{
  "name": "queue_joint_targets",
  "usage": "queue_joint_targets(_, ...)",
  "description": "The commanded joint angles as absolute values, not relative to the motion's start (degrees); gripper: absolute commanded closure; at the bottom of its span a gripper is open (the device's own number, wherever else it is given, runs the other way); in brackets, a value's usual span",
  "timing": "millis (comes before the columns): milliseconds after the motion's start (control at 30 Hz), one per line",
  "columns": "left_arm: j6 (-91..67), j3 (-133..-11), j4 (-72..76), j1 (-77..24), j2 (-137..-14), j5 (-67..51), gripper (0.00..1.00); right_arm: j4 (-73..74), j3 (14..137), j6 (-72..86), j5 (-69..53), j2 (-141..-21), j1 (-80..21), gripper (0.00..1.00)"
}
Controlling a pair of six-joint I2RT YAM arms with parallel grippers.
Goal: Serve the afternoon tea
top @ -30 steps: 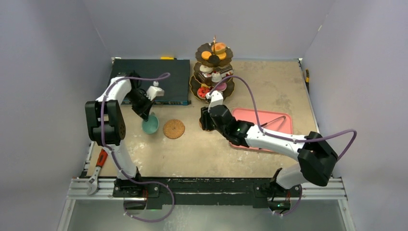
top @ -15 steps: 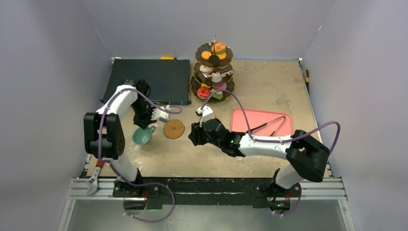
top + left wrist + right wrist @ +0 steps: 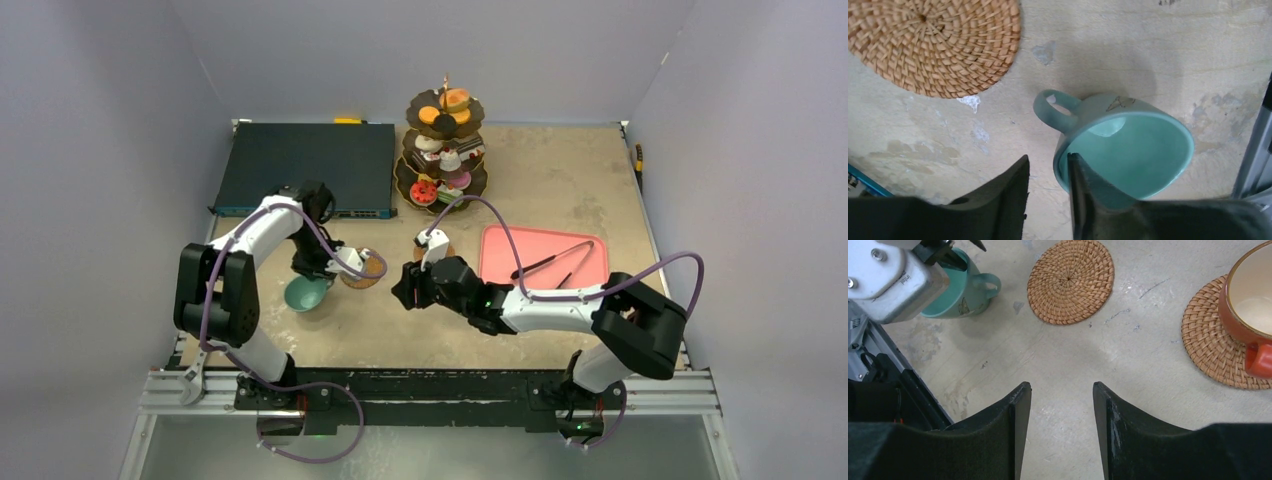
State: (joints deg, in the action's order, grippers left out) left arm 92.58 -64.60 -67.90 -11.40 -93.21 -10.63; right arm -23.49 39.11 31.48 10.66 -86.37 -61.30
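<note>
Near the table's (image 3: 560,180) left edge, upright teal cup (image 3: 1133,145) (butterfly print), left gripper (image 3: 1047,167) parted astride its rim, right gripper (image 3: 1060,390) spread, empty.

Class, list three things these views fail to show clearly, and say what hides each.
1. Orange cup: right wrist view, cut off by the right edge; top view, mostly under the right arm.
2. Cakes on the stand, lower tiers: top view, too small, partly under upper tiers.
3. Teal cup: right wrist view, partly behind the left gripper.
</note>
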Motion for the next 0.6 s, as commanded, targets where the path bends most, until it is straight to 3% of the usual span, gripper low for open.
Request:
queue_joint_targets(0,92.5,-65.5,-65.7,-11.9,-91.0,-13.1,0.59,-26.8,38.3,32.2,10.5,-83.9,-61.8,0.48)
queue_joint_targets(167,91.8,-66.1,-64.7,-11.8,-87.2,-14.7,0.56,-28.2,38.5,29.2,8.9,-84.1,-61.8,0.46)
queue_joint_targets(367,86.0,-69.5,-64.6,-10.4,-82.2,-19.7,0.49,-31.0,43.0,12.6,1.0,-88.1,-61.8,0.39)
queue_joint_targets(400,84.2,-70.5,-64.7,-9.4,-81.9,-21.2,0.41,-30.5,45.2,9.6,-0.5,-89.3,-61.8,0.38)
queue_joint_targets(567,72.2,-76.5,-62.7,1.1,-83.3,-32.7,0.38,-22.8,57.7,-5.1,-9.1,-98.3,-61.7,0.35)
